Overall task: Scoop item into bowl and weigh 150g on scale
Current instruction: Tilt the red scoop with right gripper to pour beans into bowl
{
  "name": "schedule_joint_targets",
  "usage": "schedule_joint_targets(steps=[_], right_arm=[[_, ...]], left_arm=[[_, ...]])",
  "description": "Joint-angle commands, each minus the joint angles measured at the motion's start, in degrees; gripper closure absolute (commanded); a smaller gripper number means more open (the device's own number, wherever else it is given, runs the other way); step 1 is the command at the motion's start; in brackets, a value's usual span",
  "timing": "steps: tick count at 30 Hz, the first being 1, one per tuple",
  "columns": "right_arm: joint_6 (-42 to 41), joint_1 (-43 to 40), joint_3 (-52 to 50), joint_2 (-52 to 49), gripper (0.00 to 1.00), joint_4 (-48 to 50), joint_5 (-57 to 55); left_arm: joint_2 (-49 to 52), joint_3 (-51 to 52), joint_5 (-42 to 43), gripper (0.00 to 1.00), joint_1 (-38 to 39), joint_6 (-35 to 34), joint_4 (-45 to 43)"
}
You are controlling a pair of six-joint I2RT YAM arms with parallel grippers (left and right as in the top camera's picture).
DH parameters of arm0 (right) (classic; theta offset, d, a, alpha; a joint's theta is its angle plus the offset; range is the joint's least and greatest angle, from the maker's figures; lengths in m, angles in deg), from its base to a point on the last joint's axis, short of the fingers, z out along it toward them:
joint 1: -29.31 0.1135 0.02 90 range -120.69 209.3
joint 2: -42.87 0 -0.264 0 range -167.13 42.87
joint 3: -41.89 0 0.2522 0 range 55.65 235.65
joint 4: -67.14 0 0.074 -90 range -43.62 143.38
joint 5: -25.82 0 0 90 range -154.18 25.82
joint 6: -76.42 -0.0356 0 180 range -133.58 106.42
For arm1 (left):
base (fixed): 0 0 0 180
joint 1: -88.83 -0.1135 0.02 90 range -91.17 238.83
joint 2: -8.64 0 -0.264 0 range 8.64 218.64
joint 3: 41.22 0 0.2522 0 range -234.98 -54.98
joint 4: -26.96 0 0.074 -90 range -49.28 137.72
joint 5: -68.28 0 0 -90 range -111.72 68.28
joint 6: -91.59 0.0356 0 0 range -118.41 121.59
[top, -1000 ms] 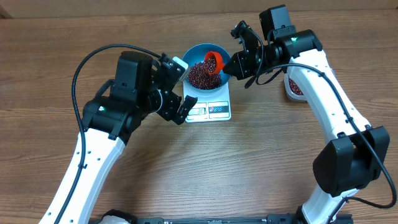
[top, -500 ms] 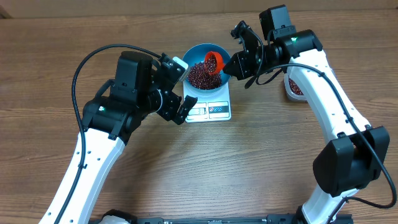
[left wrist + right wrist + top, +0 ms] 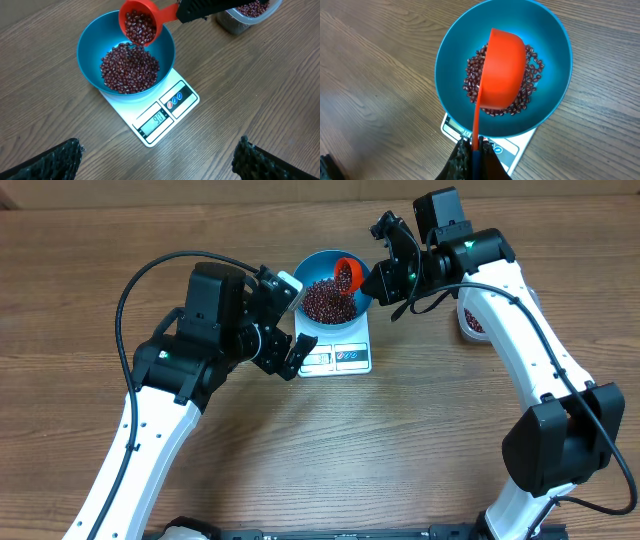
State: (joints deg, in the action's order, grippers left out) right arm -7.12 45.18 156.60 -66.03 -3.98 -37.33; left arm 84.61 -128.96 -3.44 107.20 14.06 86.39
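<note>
Left wrist view | my right gripper (image 3: 192,11) clenches scoop (image 3: 140,22), tipping beans (image 3: 130,70) into bowl (image 3: 90,50) | left gripper (image 3: 157,157) spread | next: slow trickle; scale (image 3: 165,112) seemingly short.

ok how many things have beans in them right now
3: the blue bowl on the scale, the orange scoop tilted above it, and the clear tub right of the scale. I see no others.

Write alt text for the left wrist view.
A red scoop of red-brown beans, held by the right gripper, tips over a blue bowl of beans sitting on a white scale. A clear tub of beans stands behind; the open left gripper frames the bottom edge.
</note>
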Motion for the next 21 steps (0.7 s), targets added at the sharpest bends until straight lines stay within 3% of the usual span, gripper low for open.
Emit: schedule_joint_targets(steps=[1, 5, 10, 14, 18, 21], right_arm=[[1.38, 0.17, 1.99, 2.49, 0.96, 0.07, 0.50], [3.82, 0.20, 1.99, 2.49, 0.96, -0.28, 1.68], [0.61, 0.13, 1.99, 2.49, 0.96, 0.04, 1.27], [4.52, 0.52, 1.99, 2.49, 0.96, -1.42, 1.01], [-0.90, 0.50, 1.99, 2.49, 0.96, -0.24, -3.45], [6.38, 0.55, 1.99, 2.49, 0.96, -1.68, 1.22]], left_arm=[[-0.66, -0.76, 0.79, 0.00, 0.02, 1.27, -0.02], [-0.66, -0.76, 0.79, 0.00, 0.02, 1.27, -0.02], [-0.66, -0.76, 0.79, 0.00, 0.04, 1.27, -0.02], [-0.66, -0.76, 0.79, 0.00, 0.04, 1.27, -0.02], [-0.66, -0.76, 0.79, 0.00, 0.02, 1.27, -0.02], [-0.66, -0.76, 0.79, 0.01, 0.02, 1.27, -0.02]])
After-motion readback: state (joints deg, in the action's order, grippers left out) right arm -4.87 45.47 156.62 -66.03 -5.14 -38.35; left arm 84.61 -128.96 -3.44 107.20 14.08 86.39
